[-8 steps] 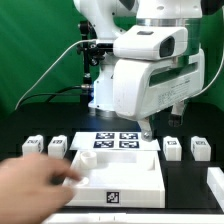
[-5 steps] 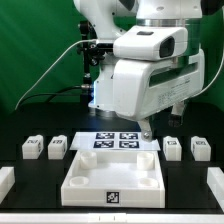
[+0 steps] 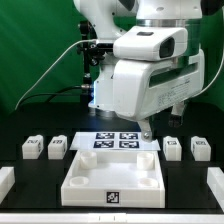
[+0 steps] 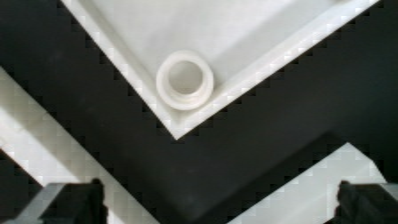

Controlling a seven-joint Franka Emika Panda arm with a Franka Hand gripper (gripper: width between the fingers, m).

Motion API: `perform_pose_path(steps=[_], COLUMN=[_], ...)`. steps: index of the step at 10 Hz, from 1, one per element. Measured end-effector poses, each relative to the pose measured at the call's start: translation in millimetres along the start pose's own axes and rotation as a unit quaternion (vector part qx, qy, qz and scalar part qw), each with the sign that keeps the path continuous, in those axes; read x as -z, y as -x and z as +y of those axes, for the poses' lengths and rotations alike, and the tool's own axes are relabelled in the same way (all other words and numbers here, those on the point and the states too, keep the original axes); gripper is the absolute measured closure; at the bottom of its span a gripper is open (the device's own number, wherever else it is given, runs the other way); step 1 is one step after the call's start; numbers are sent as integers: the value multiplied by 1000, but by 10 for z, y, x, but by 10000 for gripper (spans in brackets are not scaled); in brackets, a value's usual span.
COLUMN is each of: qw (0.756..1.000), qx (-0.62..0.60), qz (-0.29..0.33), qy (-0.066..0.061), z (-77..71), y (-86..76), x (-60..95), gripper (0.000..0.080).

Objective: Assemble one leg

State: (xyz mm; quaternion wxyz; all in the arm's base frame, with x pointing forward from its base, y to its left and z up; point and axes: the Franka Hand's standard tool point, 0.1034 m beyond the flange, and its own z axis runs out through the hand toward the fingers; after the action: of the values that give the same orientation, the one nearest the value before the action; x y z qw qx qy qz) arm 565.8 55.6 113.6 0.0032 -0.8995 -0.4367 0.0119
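Four legs stand in a row on the black table in the exterior view: two on its left (image 3: 32, 147) (image 3: 58, 147) and two on its right (image 3: 172, 147) (image 3: 201, 149), each a stubby white block with a marker tag. My gripper (image 3: 147, 128) hangs above the table by the front right corner of the large flat white panel (image 3: 113, 178), apart from every leg. In the wrist view my gripper (image 4: 217, 205) is open and empty, its dark fingertips (image 4: 71, 200) wide apart. A corner of the panel with a round socket (image 4: 185, 78) lies below it. No leg shows in the wrist view.
The marker board (image 3: 115, 140) lies just behind the panel, under the arm. White side pieces show at the left edge (image 3: 5, 180) and right edge (image 3: 215, 185) of the exterior view. The arm's white body fills the middle background.
A human hand that reached over the panel's left front corner has gone from view. The arm and the parts have not moved.
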Motion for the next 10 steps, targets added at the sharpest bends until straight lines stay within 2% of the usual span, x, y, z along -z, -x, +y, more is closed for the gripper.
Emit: perform_pose_path(steps=[2,3,4,6,7,8,10], qw=[999,996,985,955,943,930,931], qx=[35,87,170,295,332,367,364], qz=[0,-4,-6,5,-4,-5,-5], qy=[0,-3,-5,6,2,5,2], z=[-37,-164,-301,-390,-373,-355,-363], y=[32,152,349,752,758,750,779], x=[-15,-57,-111,-330,-313,-310,-347], gripper=[150,150,150,150,150,150,150])
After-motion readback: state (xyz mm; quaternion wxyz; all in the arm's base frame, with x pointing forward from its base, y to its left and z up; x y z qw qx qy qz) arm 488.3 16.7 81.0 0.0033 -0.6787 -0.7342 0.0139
